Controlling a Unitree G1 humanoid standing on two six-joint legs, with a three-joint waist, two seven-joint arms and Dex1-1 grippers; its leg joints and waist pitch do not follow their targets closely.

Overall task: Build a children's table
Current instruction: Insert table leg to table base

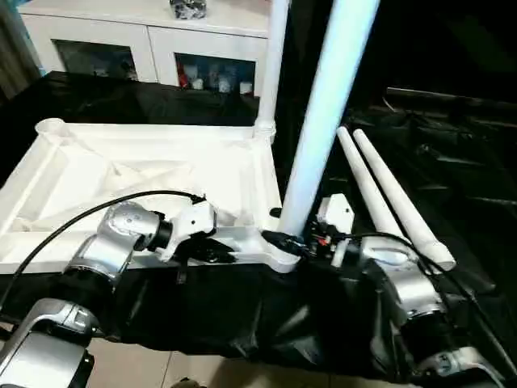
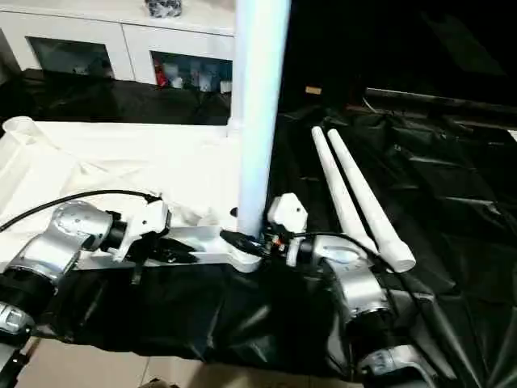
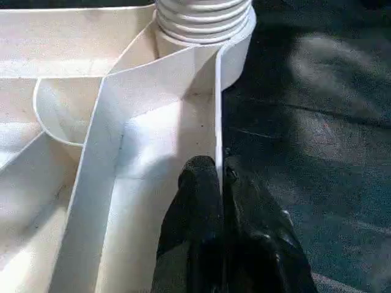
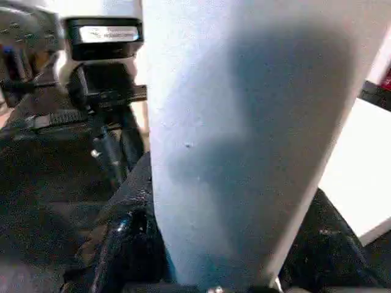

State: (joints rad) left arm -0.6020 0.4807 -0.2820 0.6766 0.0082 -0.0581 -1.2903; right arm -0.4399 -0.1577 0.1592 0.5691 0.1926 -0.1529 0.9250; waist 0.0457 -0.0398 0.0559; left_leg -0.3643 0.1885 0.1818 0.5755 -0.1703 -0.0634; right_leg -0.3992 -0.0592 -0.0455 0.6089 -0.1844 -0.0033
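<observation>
The white tabletop (image 1: 137, 174) lies ribbed side up on a black cloth. One leg (image 1: 273, 65) stands upright in its far right corner socket. A second leg (image 1: 327, 113) stands upright at the near right corner, its threaded end (image 3: 201, 18) sitting in the socket. My right gripper (image 1: 284, 240) is shut around this leg just above the socket, a finger (image 4: 119, 241) on each side. My left gripper (image 3: 219, 168) is shut on the thin near rim wall of the tabletop, a little left of that corner. Two more legs (image 1: 388, 194) lie side by side on the cloth to the right.
The far left corner socket (image 1: 50, 126) stands open. A white glass-door cabinet (image 1: 153, 44) is behind the work surface. The black cloth (image 1: 460, 162) is creased on the right and hangs over the near edge above the tiled floor (image 1: 145, 368).
</observation>
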